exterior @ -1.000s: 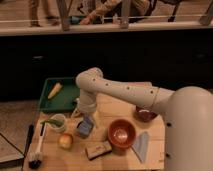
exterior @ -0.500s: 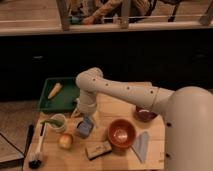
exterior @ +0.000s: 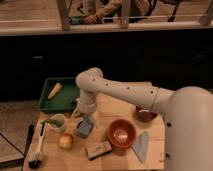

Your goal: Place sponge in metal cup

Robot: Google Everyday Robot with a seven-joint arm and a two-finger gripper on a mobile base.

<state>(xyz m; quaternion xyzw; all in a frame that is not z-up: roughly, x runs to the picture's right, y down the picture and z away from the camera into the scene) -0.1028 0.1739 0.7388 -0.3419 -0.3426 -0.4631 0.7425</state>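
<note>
While the arm (exterior: 120, 92) reaches down, the hand (exterior: 83, 111) sits just above the sponge (exterior: 85, 127) on the surface (exterior: 120, 157); the gripper is open.

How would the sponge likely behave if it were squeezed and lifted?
The sponge, just below the gripper, looks like a small soft block, so it probably squashes under pressure. It is likely light. Its flat faces suggest it would sit still on the table rather than roll.

Blue-grey sponge (exterior: 85, 127) under white claw (exterior: 83, 113); green tray (exterior: 67, 101) w/ yellow corn (exterior: 54, 90); orange bowl (exterior: 122, 133); dk red bowl (exterior: 145, 114); tan surface (exterior: 120, 156).
</note>
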